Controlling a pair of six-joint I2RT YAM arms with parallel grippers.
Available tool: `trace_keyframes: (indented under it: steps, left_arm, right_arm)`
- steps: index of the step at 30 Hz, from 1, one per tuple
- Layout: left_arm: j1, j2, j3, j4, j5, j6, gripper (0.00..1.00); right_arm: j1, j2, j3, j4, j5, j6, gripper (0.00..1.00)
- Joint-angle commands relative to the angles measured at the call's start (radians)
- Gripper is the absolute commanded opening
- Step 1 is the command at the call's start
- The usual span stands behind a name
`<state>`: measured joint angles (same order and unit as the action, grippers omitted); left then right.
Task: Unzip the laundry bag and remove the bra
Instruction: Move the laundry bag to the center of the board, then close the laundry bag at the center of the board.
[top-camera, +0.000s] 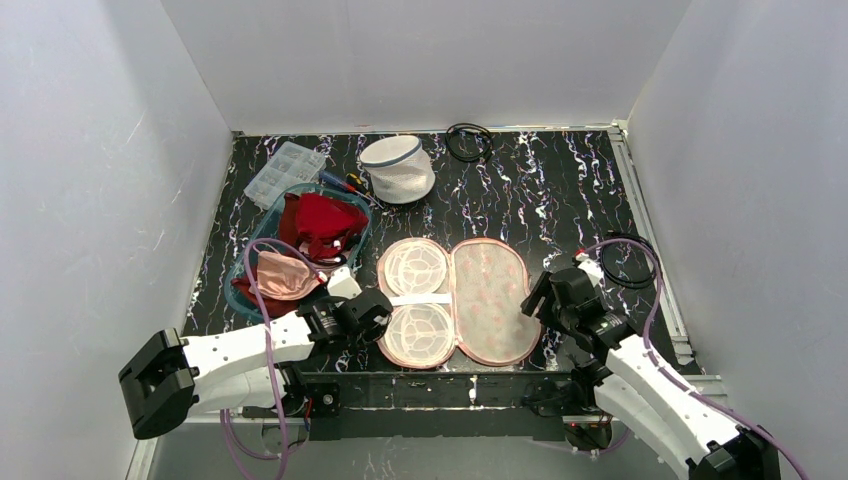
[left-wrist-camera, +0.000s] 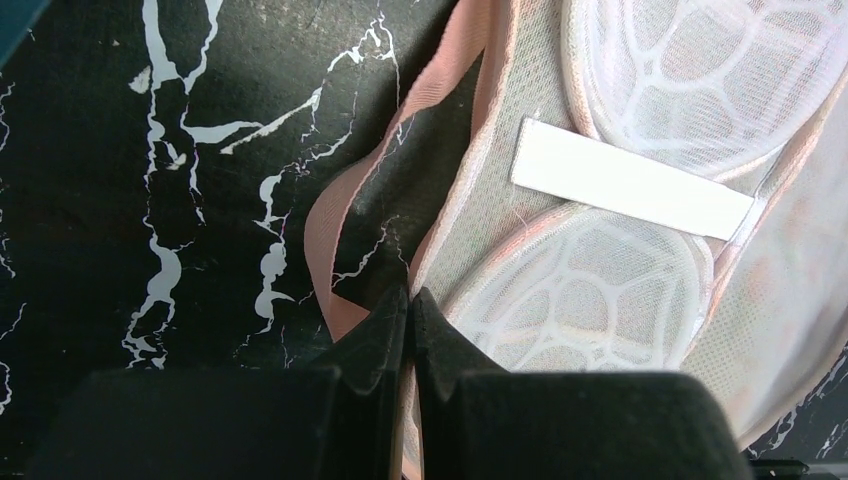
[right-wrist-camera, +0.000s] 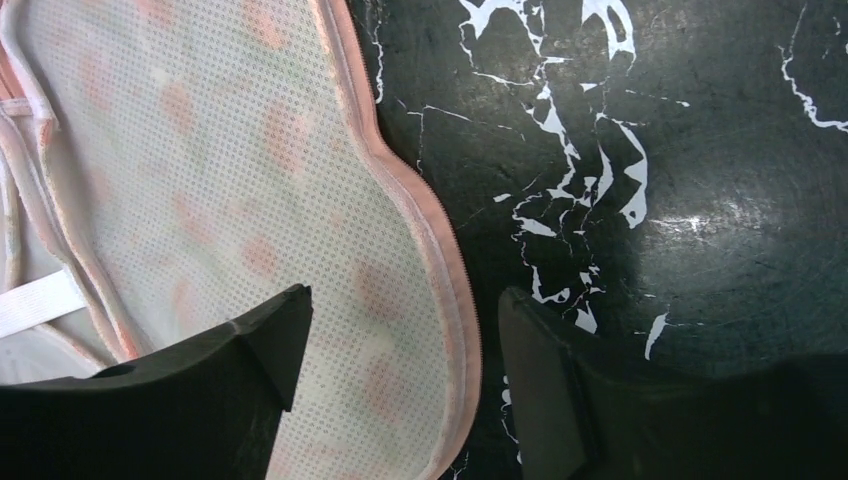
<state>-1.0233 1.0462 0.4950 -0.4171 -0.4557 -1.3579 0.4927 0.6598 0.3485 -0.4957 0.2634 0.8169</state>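
The white laundry bag (top-camera: 397, 170) stands at the back of the counter (top-camera: 560, 190), well apart from both arms — the left jaws pinch the trim of the pink bag (top-camera: 490, 300) lying open near the front, the right jaws gape wide astride its right edge, holding nothing.

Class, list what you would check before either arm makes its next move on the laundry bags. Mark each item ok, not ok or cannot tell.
1. Pink-trimmed bag unzipped and lying flat: ok.
2. Left gripper shut on that bag's left rim: ok; a sliver of fabric shows between the fingers.
3. Right gripper open and straddling the right rim: ok; not yet gripping.
4. Bra out of the pink-trimmed bag: cannot tell; only two mesh domes show inside.
5. White drum bag at the back unzipped: cannot tell from the top view.
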Motion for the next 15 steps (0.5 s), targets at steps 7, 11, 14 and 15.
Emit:
trace_keyframes:
  steps: [7, 11, 14, 15]
  left_arm:
    - [0.003, -0.006, 0.031, -0.036, 0.003, 0.058, 0.12]
    - [0.003, -0.023, 0.034, -0.047, 0.018, 0.062, 0.19]
    - [0.003, -0.045, 0.021, -0.033, 0.031, 0.064, 0.24]
    - [0.002, -0.052, 0.015, -0.027, 0.035, 0.064, 0.25]
  right_arm:
    - [0.003, 0.116, -0.01, 0.061, 0.022, 0.008, 0.64]
    - [0.003, 0.178, -0.005, 0.077, 0.028, 0.002, 0.57]
    - [0.004, 0.208, 0.001, 0.082, 0.026, -0.002, 0.47]
    - [0.004, 0.213, 0.003, 0.083, 0.024, -0.003, 0.42]
